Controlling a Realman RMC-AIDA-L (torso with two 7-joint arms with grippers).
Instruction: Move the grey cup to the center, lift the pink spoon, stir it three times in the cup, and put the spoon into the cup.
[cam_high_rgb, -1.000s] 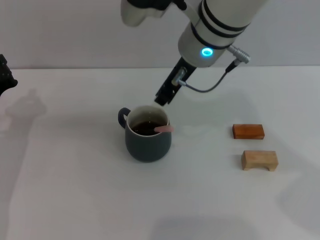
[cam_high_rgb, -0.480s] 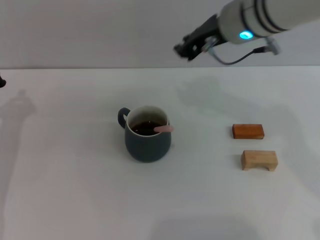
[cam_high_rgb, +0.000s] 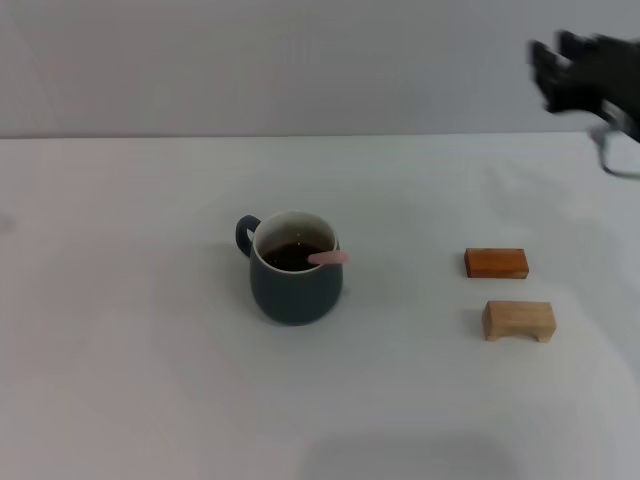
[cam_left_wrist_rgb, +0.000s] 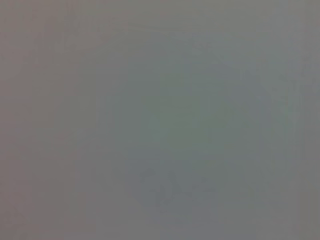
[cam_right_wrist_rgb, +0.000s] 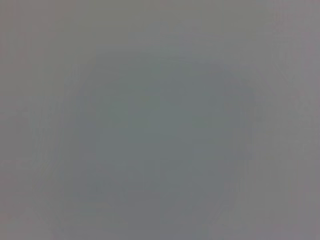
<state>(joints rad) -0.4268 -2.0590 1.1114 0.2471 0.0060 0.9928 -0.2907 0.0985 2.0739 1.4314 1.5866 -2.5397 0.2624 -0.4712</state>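
Note:
The grey cup (cam_high_rgb: 294, 283) stands upright near the middle of the white table in the head view, with its handle towards the left and dark liquid inside. The pink spoon (cam_high_rgb: 328, 258) rests in the cup, and only the tip of its pink handle shows over the right rim. My right gripper (cam_high_rgb: 558, 68) is high at the far right edge, well away from the cup and holding nothing that I can see. My left gripper is out of view. Both wrist views show only a plain grey field.
An orange-brown block (cam_high_rgb: 496, 263) and a light wooden block (cam_high_rgb: 519, 320) lie on the table (cam_high_rgb: 150, 380) to the right of the cup. A grey wall runs along the table's far edge.
My right arm has pulled up and away from above the cup to the far right edge. My left arm has left the view at the left. The cup and spoon have not moved.

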